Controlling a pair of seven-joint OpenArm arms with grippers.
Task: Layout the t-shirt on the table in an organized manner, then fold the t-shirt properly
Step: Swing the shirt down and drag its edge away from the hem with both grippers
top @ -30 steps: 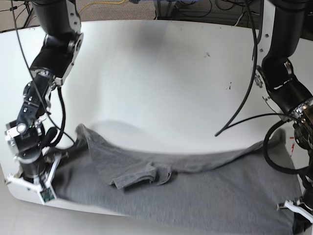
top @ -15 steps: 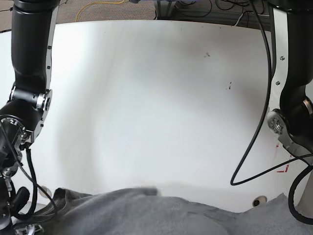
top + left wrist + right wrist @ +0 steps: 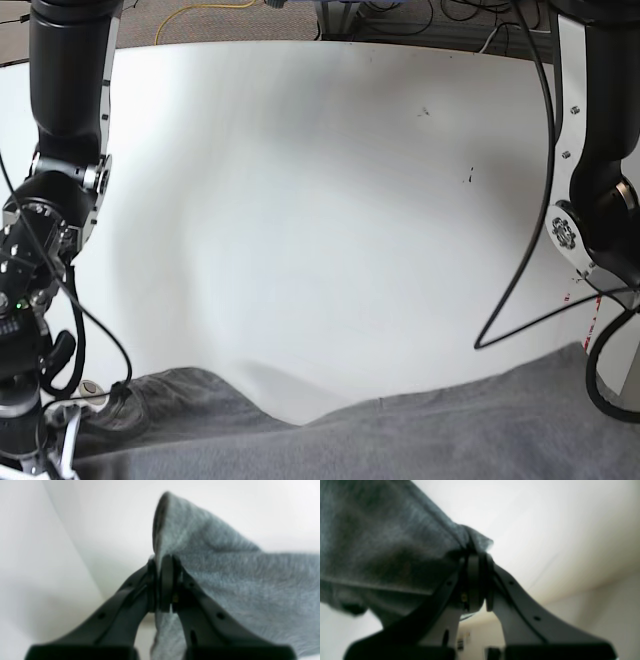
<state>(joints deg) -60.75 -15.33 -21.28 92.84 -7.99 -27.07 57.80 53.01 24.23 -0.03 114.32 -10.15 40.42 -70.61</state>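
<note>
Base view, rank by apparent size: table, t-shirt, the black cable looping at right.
1. table, which fills most of the frame.
2. t-shirt, a grey band along the bottom edge; it is cropped and nearest the camera, so its real extent is unsure.
3. black cable, a thin line.

Table (image 3: pixel 320 200) bare from centre out to 12 o'clock; open passage across it. Shirt (image 3: pixel 420 435) draped along the 6 o'clock edge, barring that strip. Arm columns stand at 9 and 3 o'clock; a black cable (image 3: pixel 520 280) loops inward at 3–4 o'clock.
</note>
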